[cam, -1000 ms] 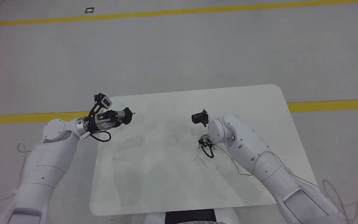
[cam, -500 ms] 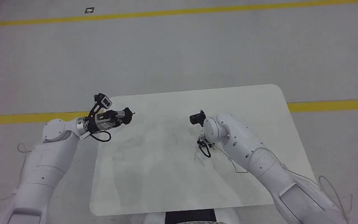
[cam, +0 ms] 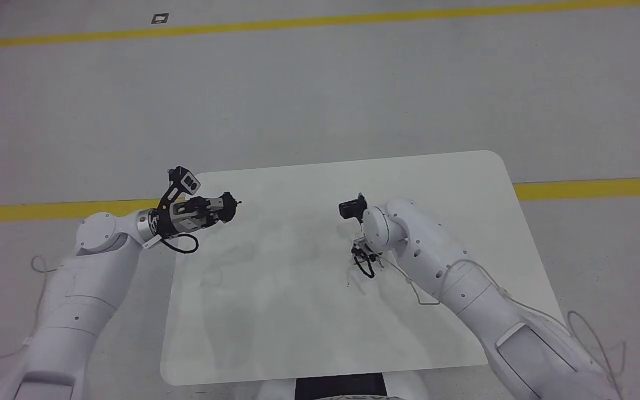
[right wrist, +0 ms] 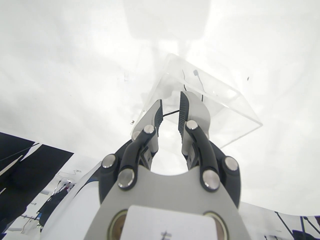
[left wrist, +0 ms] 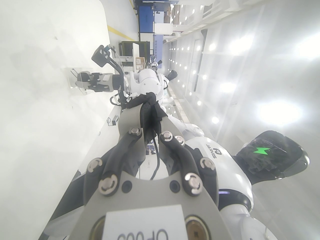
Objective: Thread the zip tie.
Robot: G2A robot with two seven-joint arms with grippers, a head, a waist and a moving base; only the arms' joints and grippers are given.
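Two grippers hung well apart over the white table (cam: 300, 330). The right gripper (right wrist: 171, 99) pointed down at the tabletop with its fingers (right wrist: 185, 108) a narrow gap apart, and no pinch on anything could be made out. Its tips stood at the near edge of a clear plastic box (right wrist: 230, 112), which sat on the table just ahead of them. A thin black strand (right wrist: 171, 112) crossed the gap from one ribbed pad to the other, just behind the tips.

Ahead of the tips, inside the clear box, lay the zip tie (right wrist: 199, 82). It was a thin dark strap with a small grey head at its far end, and it curved back toward one of the gripper's fingers. Whether the strand in the gap belonged to that same tie could not be told.

The left gripper (left wrist: 149, 102) was near the table's edge on its own side, well away from the box. Its fingers were pressed together on a dark bundle (left wrist: 150, 112) that looked like black cloth or tape at the tips. A thin black cord (left wrist: 157, 156) ran back from the bundle between the fingers toward the wrist. The right gripper and the clear box lay straight ahead of the left gripper, far across the table.
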